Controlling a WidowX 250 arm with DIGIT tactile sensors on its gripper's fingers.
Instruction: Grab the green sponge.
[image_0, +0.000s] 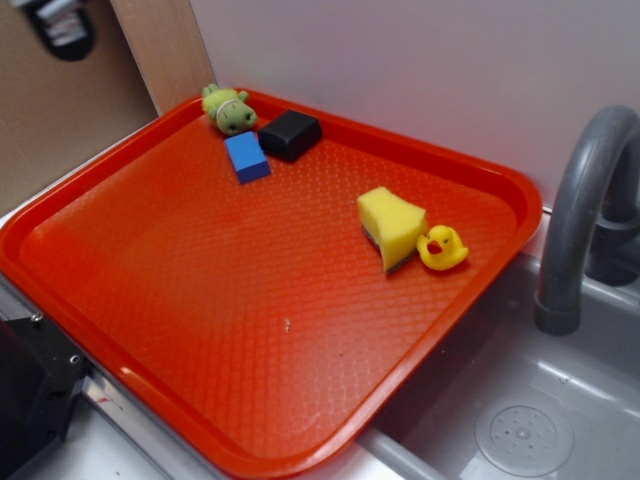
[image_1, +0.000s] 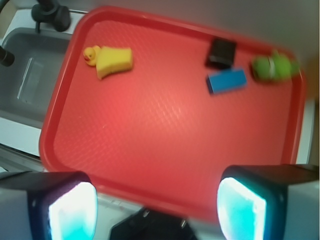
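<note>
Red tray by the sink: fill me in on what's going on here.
Nothing is being handled yet. The robot's hand is open and hangs over the near edge of the tray, holding nothing. The sponge lies at the far side next to the sink, right beside a duck. A blue block, a black block and a green plush toy sit in another corner.

The gripper (image_1: 155, 205) has two blocky fingers (image_1: 60, 205) with dark shells and grey outer sides. Their inner pads (image_1: 240, 210) are pale and look cyan-white. A black part sits between them.
</note>
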